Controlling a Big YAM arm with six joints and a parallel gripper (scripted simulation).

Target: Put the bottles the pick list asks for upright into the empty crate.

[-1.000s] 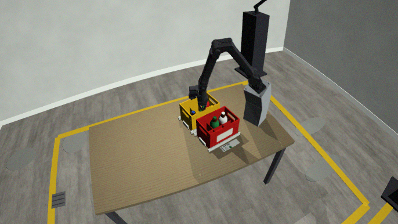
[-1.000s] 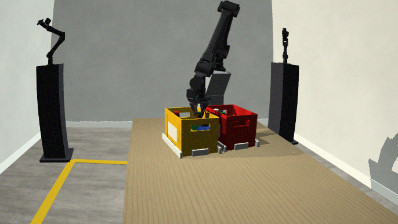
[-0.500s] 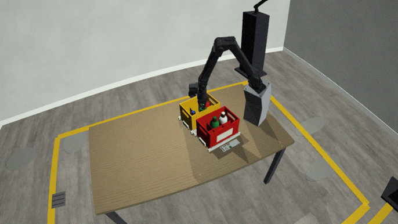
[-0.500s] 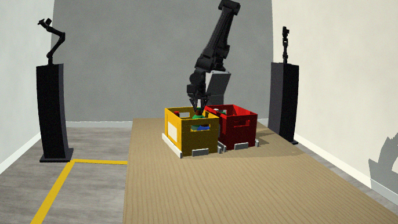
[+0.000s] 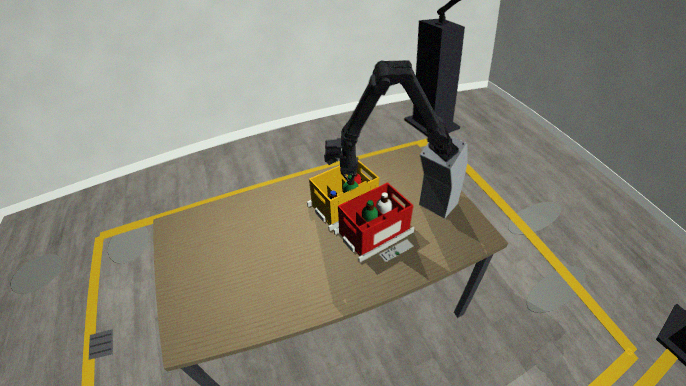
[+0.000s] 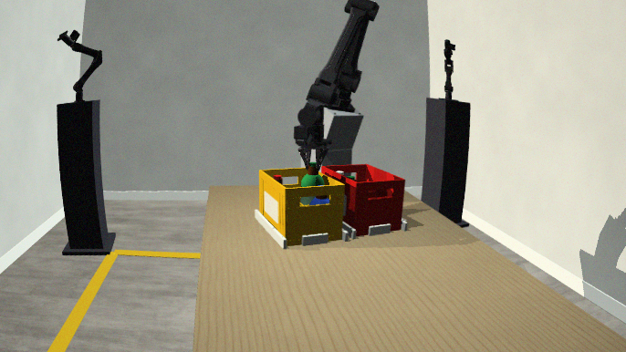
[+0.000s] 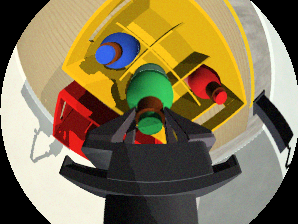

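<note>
In yellow crate (image 5: 320,206) (image 6: 315,219) (image 7: 165,30): btl bases hidden.

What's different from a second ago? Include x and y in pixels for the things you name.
The green bottle with the brown neck (image 5: 350,187) (image 6: 312,181) (image 7: 150,91) went up, held in the black jaws, which rose too. It's partly inside the yellow plastic crate (image 5: 320,201) (image 6: 315,223) (image 7: 137,15). That crate and the red plastic crate (image 5: 366,243) (image 6: 379,212) (image 7: 57,120) stayed put.
</note>
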